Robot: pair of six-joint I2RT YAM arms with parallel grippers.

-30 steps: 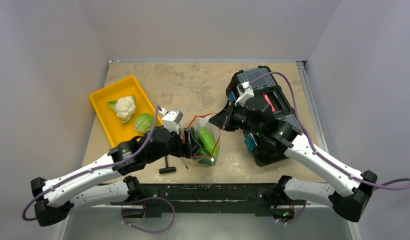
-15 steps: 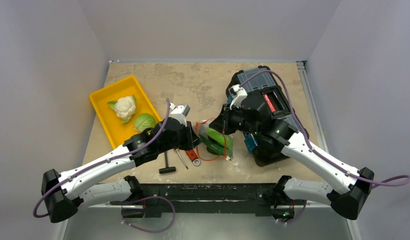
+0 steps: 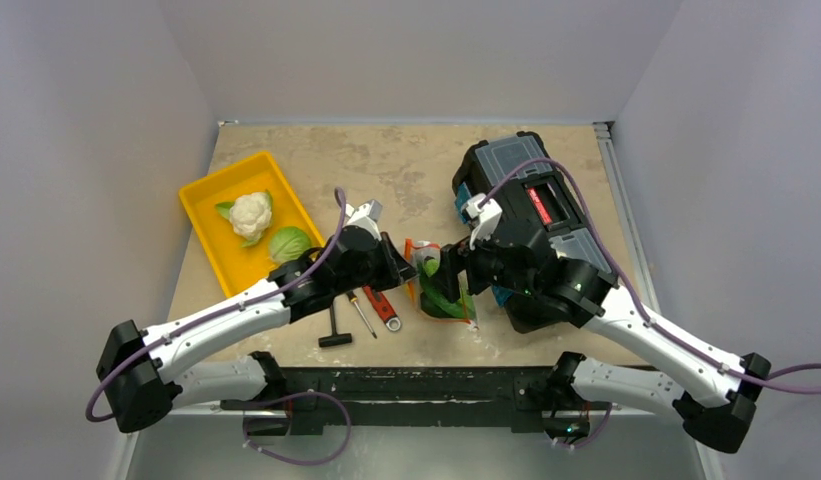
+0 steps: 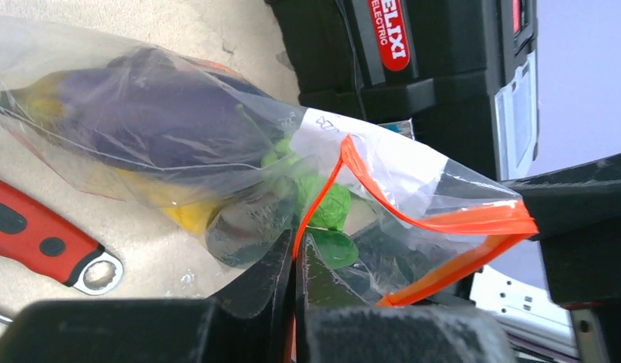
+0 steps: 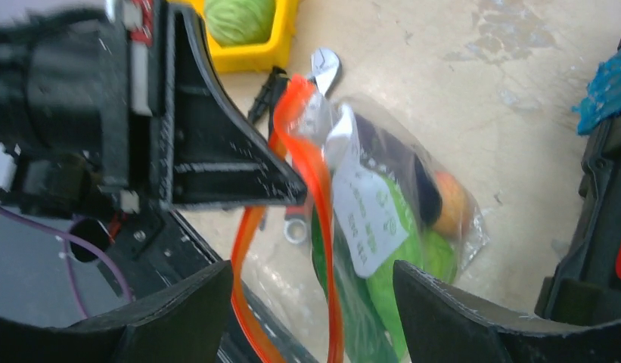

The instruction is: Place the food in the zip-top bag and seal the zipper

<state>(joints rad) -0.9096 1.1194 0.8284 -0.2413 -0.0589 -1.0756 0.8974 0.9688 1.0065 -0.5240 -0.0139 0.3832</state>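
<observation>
Nearest the arm bases, three tools lie on the surface (image 3: 386,165) left of centre: a black T-handle hex key (image 3: 334,330), a thin screwdriver (image 3: 363,314) and a red-handled wrench (image 3: 383,304), all close together.

Just right of the wrench is the zip-top bag (image 3: 444,295), sitting between the two arms with its body down on the surface and its mouth end lifted. The left claw (image 4: 296,261) is pinched tight on the zipper (image 4: 473,219), with no gap between its fingers and the orange strip running right in between them. The zipper isn't sealed: its two orange sides split apart and the mouth gapes.

The right claw (image 5: 311,272) is spread wide, with the orange strip and the bag mouth hanging in the gap between its fingers. It's not gripping anything. One end of the strip runs up to one of its fingers, but I can't tell if it actually touches.

The food is all inside the bag: a dark purple eggplant (image 4: 148,113), a yellow piece (image 4: 187,214) under it, green pieces (image 4: 328,206) near the mouth and an orange ball (image 5: 452,198) beside the white label (image 5: 366,219).

Further back on the left, a yellow tray (image 3: 208,195) holds a cauliflower (image 3: 250,213) and a cabbage (image 3: 289,243). A black toolbox (image 3: 531,170) sits far right.
</observation>
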